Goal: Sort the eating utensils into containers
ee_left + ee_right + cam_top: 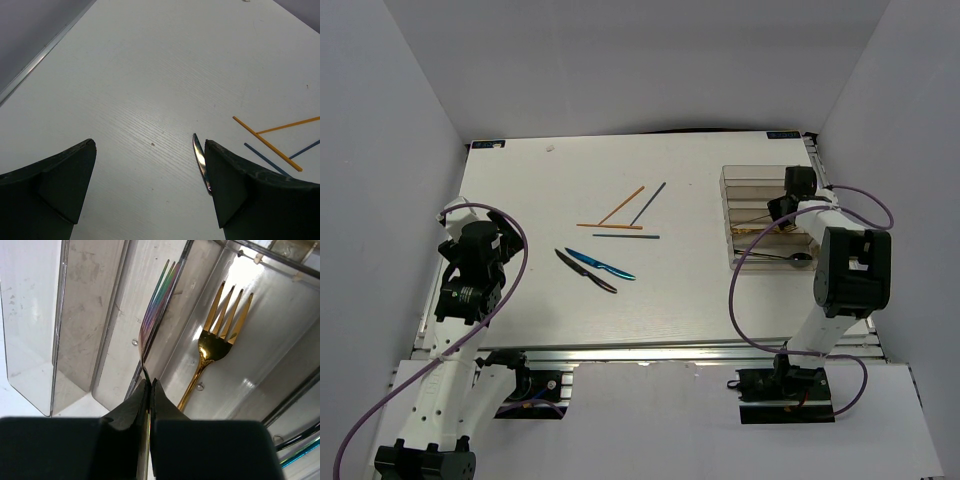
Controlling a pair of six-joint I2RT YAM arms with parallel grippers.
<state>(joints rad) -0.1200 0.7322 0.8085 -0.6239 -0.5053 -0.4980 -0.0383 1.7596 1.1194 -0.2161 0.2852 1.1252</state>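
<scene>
A white wood-grain tabletop [540, 200] sits between pale grey walls [650, 60]. The right end effector [150, 390] is clamped tight on the handle of a rainbow-tinted fork [157, 305]. The fork's tines are over a divider of the clear tray [30, 315], beside a gold fork [220, 335] lying in a compartment. The left end effector [150, 150] hangs wide open and empty above the tabletop, just beside a knife [200, 162].

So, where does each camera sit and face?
Top external: high behind the bases, looking down on the white table; left arm and right arm show.
Left wrist: well above the table, facing the thin orange chopsticks; the open left gripper shows.
Right wrist: looks down into the clear plastic tray; right gripper shut on a rainbow-tinted metal fork.
Shared: top and left wrist both show the chopsticks.
</scene>
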